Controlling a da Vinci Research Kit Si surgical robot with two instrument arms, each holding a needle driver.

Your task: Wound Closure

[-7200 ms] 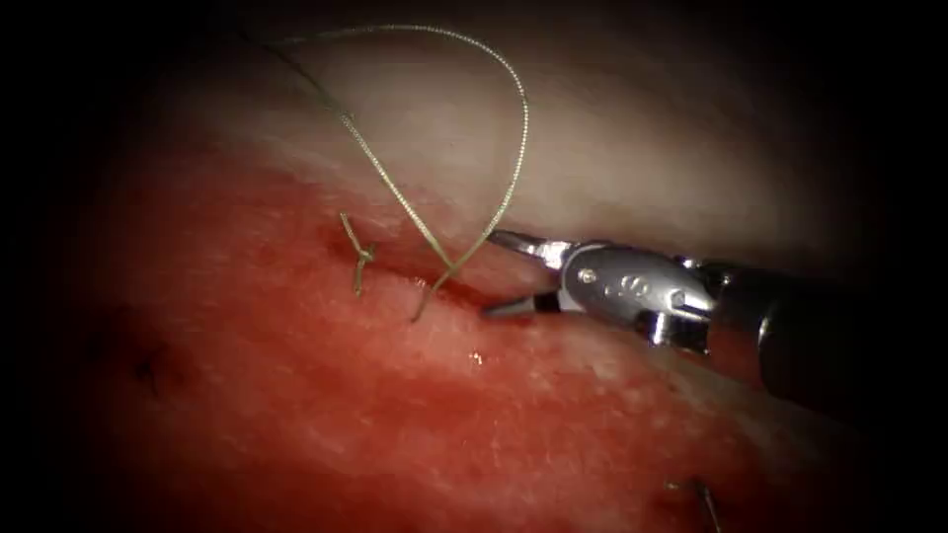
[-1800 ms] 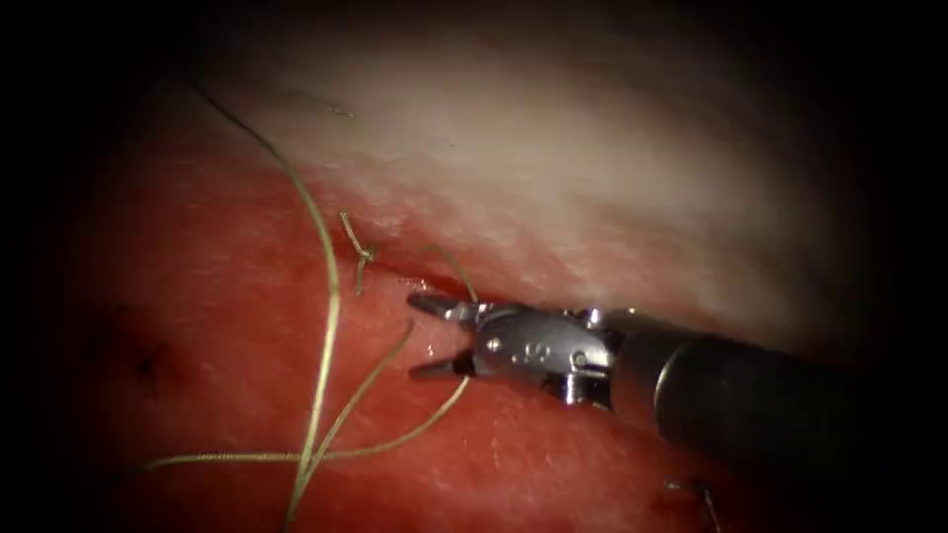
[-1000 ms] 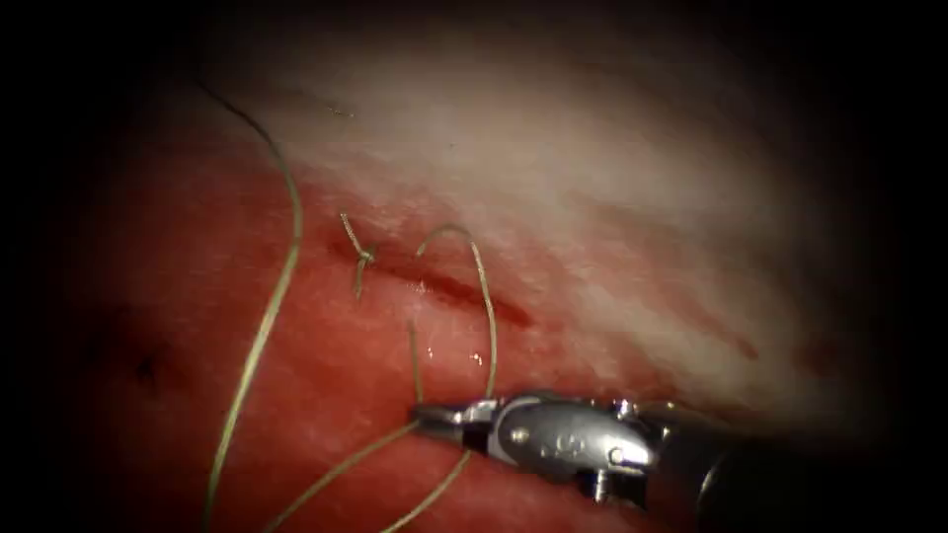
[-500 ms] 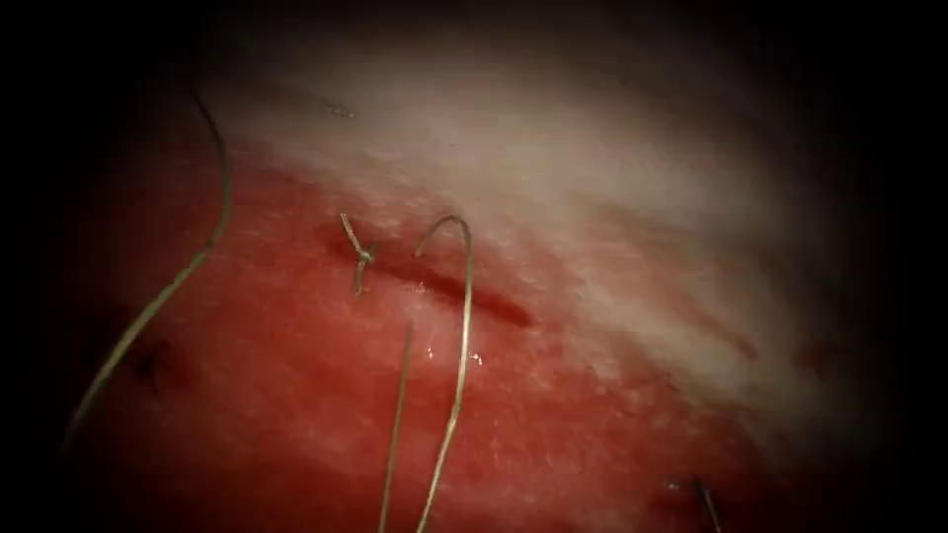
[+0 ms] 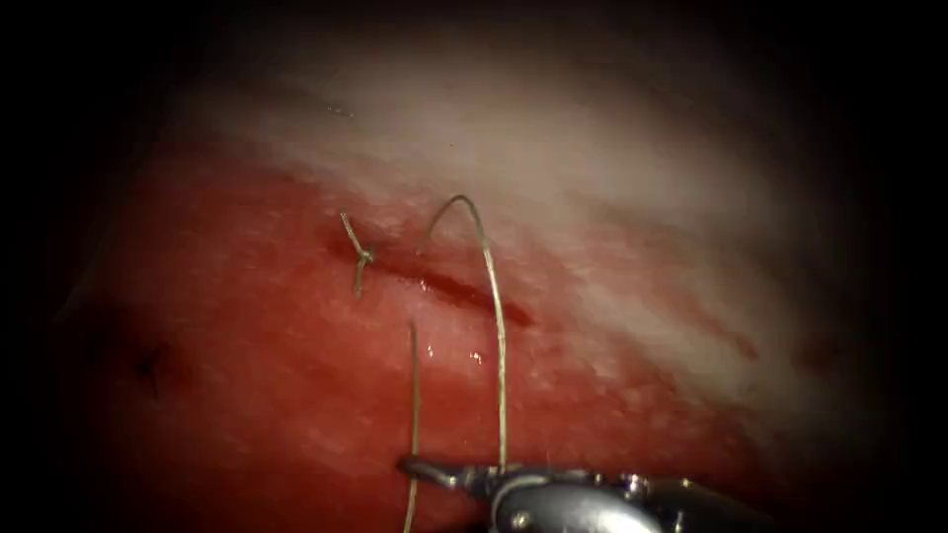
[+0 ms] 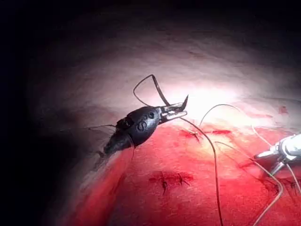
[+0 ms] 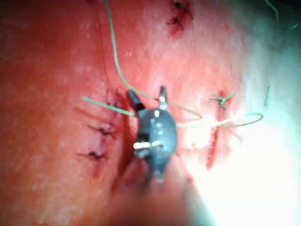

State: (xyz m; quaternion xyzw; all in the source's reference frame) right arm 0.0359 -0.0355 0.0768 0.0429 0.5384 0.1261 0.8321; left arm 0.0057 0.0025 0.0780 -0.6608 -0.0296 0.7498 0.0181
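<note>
- Just ahead of the right tool's jaws (image 5: 434, 472), the thread (image 5: 491, 286) is rising in a tall loop over the cut (image 5: 449, 286) and curving down into the tissue (image 5: 612, 197) on the far side of it.
- These jaws are standing spread apart in the right wrist view (image 7: 148, 96), with thread lying across them rather than being pinched.
- To the left of those jaws, a second strand (image 5: 414, 395) is running straight up toward the cut.
- Farther from the jaws, at the cut's left end, a tied knot (image 5: 361, 256) is sitting with short tails.
- Off the tissue, the left tool's jaws (image 6: 181, 112) are closing almost fully on what looks like the dark curved needle (image 6: 153, 77), gripping it near one end while its arc is sweeping back above them.
- From the left tool's jaws, thread is trailing down over the red tissue.
</note>
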